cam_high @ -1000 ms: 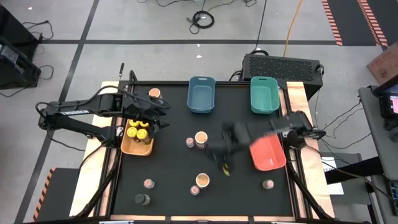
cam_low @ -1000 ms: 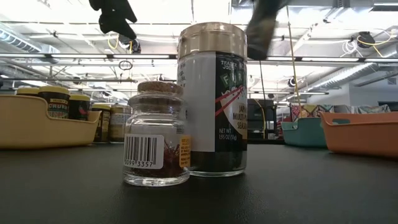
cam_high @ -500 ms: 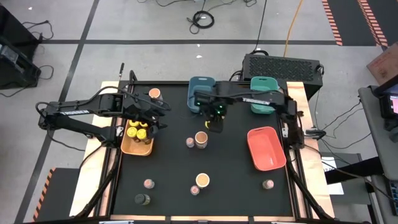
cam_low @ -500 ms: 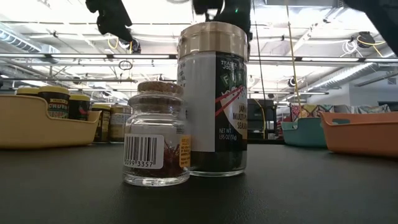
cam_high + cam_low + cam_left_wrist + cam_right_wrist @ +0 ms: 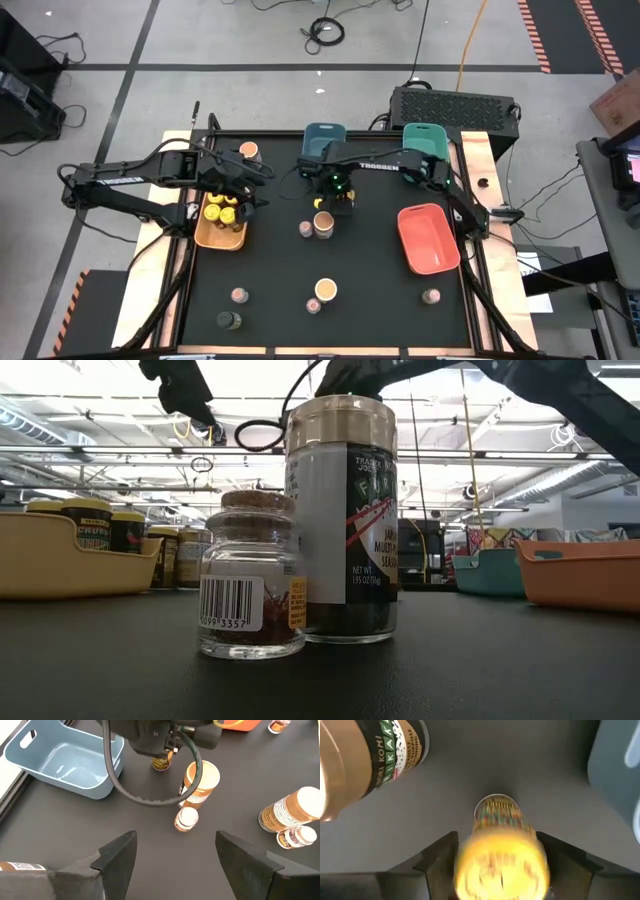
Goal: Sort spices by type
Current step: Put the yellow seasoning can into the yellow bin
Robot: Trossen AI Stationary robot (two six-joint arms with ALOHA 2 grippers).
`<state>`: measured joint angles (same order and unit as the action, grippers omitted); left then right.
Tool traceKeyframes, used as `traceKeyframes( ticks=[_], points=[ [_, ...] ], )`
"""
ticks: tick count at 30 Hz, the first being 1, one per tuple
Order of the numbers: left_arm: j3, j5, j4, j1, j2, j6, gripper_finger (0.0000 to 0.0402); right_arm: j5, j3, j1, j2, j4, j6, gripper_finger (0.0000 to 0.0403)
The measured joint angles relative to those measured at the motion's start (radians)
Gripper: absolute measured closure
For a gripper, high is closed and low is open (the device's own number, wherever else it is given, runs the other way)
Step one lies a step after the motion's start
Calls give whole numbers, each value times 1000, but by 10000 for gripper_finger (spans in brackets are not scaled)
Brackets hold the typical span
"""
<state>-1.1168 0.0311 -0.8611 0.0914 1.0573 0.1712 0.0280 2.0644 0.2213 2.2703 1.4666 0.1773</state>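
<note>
From above: right gripper (image 5: pixel 336 192) just in front of the blue bin (image 5: pixel 322 140), with a tan-topped jar (image 5: pixel 322 222) and a small pinkish jar (image 5: pixel 305 229) close by on the surface, likely crowding any set-down. From the right wrist: yellow-lidded jar (image 5: pixel 502 865) in that gripper, clamped or loose cannot tell, probably bound for its kind. From the left wrist: left gripper (image 5: pixel 175 840) wide and empty, waiting left of the blue bin.

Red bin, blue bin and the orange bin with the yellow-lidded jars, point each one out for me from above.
red bin (image 5: pixel 430 240): high view, on its bare floor.
blue bin (image 5: pixel 322 136): high view, on its far rim.
orange bin (image 5: pixel 203 236): high view, on its bare floor.
</note>
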Motion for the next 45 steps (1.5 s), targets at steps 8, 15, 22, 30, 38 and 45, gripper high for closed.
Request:
traceKeyframes(
  ticks=[8, 15, 22, 30, 38, 45],
  points=[
    [0, 0, 21, 0, 0, -26, 130, -8, 0, 0, -14, -28, 28, 119],
    [0, 0, 57, 0, 4, -64, 130, -45, 0, 9, -92, -22, 91, 81],
    [31, -4, 257, 16, 82, -106, 130, -76, 0, 13, -215, 70, -27, 74],
    [6, -48, 528, 71, 343, -234, 130, -123, -158, 12, -519, 100, -172, 74],
    [-119, -260, 754, 127, 658, -314, 130, -212, -660, 13, -984, -206, -292, 74],
    [-301, -312, 777, 152, 876, -389, 130, -209, -906, 12, -1234, -251, -349, 74]
  ],
)
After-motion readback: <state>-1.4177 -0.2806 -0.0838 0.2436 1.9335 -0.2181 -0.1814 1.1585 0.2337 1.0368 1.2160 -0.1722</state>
